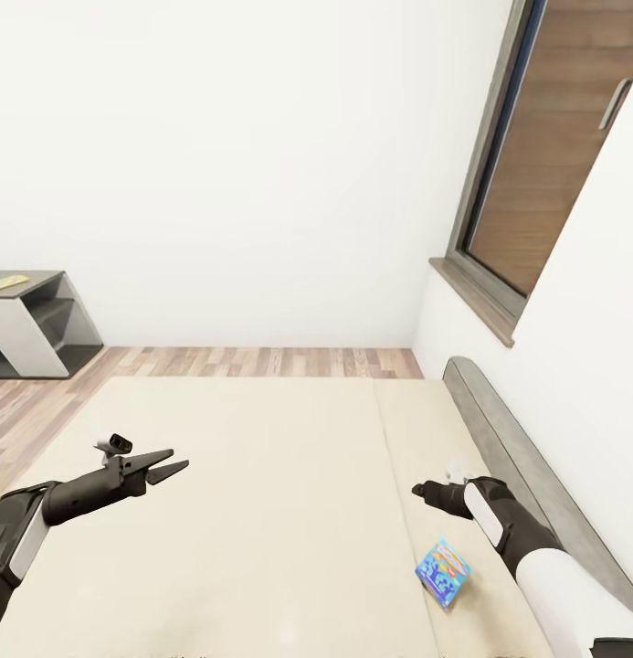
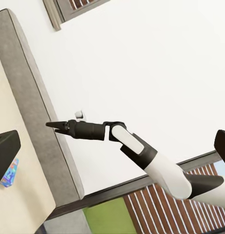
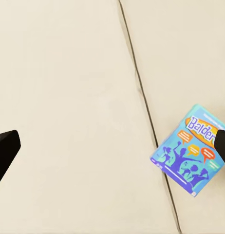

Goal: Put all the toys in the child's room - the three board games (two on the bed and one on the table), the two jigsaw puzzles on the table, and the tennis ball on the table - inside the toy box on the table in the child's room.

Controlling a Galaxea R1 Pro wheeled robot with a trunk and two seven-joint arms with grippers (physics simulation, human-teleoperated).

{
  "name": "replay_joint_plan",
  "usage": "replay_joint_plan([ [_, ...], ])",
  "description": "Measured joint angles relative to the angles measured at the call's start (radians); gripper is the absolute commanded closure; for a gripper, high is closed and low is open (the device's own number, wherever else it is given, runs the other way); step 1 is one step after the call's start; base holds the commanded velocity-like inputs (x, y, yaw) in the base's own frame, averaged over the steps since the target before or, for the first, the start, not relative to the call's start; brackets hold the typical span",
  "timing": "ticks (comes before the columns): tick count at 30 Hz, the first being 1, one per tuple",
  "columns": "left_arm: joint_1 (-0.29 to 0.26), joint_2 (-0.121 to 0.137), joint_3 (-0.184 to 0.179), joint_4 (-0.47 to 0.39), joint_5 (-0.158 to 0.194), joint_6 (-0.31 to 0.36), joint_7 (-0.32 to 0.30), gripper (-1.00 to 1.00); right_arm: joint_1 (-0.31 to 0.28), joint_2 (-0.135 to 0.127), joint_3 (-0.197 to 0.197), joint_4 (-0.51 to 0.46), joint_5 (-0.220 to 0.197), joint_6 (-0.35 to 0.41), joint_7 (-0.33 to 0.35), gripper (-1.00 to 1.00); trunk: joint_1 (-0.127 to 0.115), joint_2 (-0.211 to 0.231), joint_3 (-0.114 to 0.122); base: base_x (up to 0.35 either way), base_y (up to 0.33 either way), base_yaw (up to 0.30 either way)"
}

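A small blue board game (image 1: 444,572) lies flat on the cream bed (image 1: 261,512), just right of the mattress seam and close to the grey headboard. In the right wrist view the same blue box (image 3: 190,148) sits close beside one finger (image 3: 223,146). My right gripper (image 1: 420,493) hovers open over the bed, a little beyond the box and not touching it. Over the left half of the mattress my left gripper (image 1: 174,462) is open and holds nothing. The left wrist view looks across at the right gripper (image 2: 51,125). The toy box and the table are out of view.
A grey headboard (image 1: 526,466) runs along the bed's right side under a white wall with a wood-slatted window (image 1: 544,155). A grey open shelf unit (image 1: 33,324) with a yellow item (image 1: 7,282) on top stands at the far left on the plank floor (image 1: 261,361).
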Motion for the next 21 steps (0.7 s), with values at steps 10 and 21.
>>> replay_joint_plan([
  [10, 0.0, 0.001, -0.001, 0.0, 0.0, 0.0, 0.0, -1.0, 0.0, 0.0, -0.001, 0.0, 0.0, -0.002, 0.001, -1.0, 0.0, 0.0, -0.016, 0.0, 0.0, 0.0],
  [21, 0.0, 0.0, 0.0, 0.0, 0.0, -0.001, 0.0, -1.0, 0.0, 0.001, -0.001, -0.003, -0.002, -0.002, 0.001, -1.0, 0.0, 0.0, -0.035, 0.0, 0.0, 0.0],
])
